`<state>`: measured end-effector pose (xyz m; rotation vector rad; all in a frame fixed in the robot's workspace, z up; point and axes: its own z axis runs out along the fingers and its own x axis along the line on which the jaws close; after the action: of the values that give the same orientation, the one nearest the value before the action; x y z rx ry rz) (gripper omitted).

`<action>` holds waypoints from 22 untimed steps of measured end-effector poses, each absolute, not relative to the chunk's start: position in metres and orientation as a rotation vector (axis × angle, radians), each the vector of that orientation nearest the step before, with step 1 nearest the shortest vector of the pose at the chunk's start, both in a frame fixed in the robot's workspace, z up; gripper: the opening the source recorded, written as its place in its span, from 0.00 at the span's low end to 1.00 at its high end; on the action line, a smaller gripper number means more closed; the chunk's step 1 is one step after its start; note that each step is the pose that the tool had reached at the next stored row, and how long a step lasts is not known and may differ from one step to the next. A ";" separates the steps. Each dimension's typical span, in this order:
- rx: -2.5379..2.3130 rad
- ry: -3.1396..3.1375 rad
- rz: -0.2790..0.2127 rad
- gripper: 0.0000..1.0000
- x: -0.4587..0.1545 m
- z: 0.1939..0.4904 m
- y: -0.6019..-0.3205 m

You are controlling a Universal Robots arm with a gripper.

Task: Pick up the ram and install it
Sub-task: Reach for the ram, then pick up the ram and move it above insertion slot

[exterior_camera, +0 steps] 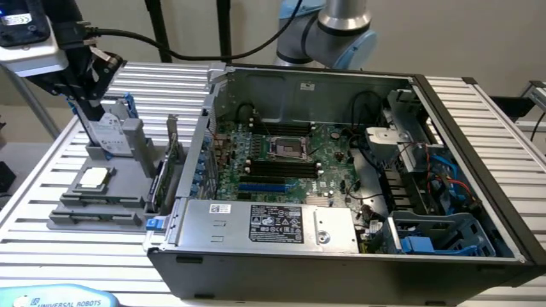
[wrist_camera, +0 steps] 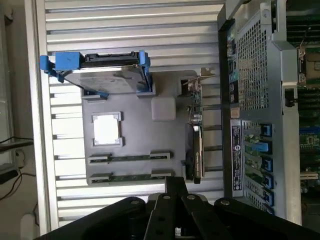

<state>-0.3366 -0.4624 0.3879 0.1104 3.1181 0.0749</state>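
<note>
Two ram sticks [wrist_camera: 129,157] [wrist_camera: 129,176], thin green boards, lie side by side in slots of a grey holder tray [wrist_camera: 165,107] on the slatted table. My gripper [wrist_camera: 175,182] hangs above the tray's edge closest to those sticks, fingers shut together with nothing between them. In the exterior view my gripper [exterior_camera: 88,118] stands over the tray [exterior_camera: 94,220] at that view's left, close to the upright hard drive [exterior_camera: 111,131]. The open computer case [exterior_camera: 341,256] lies beside the tray, and its motherboard shows black memory slots [exterior_camera: 282,169].
The tray also carries a hard drive in a blue caddy [wrist_camera: 100,72], a square silver processor [wrist_camera: 106,129] and an upright green expansion card [wrist_camera: 195,135]. The case's perforated wall [wrist_camera: 252,70] rises right beside the tray. Cables and blue drive bays [exterior_camera: 435,236] crowd the case's right side in the exterior view.
</note>
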 end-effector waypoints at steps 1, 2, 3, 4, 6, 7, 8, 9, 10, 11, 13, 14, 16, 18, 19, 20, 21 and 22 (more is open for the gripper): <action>0.111 3.118 0.075 0.11 -0.341 0.388 -0.464; 0.111 3.118 0.075 0.11 -0.346 0.387 -0.465; 0.111 3.118 0.075 0.11 -0.350 0.387 -0.466; 0.110 3.118 0.075 0.11 -0.355 0.386 -0.467; 0.110 3.118 0.075 0.11 -0.363 0.385 -0.468; 0.110 3.118 0.075 0.11 -0.367 0.384 -0.469; 0.110 3.119 0.075 0.11 -0.370 0.384 -0.469; 0.110 3.119 0.075 0.11 -0.372 0.383 -0.470; 0.109 3.120 0.075 0.11 -0.375 0.382 -0.470; 0.108 3.121 0.075 0.11 -0.377 0.381 -0.470; 0.106 3.122 0.075 0.11 -0.382 0.380 -0.471; 0.106 3.123 0.075 0.11 -0.385 0.379 -0.471; 0.105 3.124 0.075 0.11 -0.389 0.378 -0.471; 0.105 3.124 0.075 0.11 -0.389 0.378 -0.471; 0.105 3.124 0.075 0.11 -0.389 0.378 -0.471; 0.105 3.124 0.075 0.11 -0.389 0.378 -0.471; 0.105 3.124 0.075 0.11 -0.389 0.378 -0.471; 0.105 3.124 0.075 0.11 -0.389 0.378 -0.471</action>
<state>-0.3887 -0.4711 0.3782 0.1048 3.1245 0.0749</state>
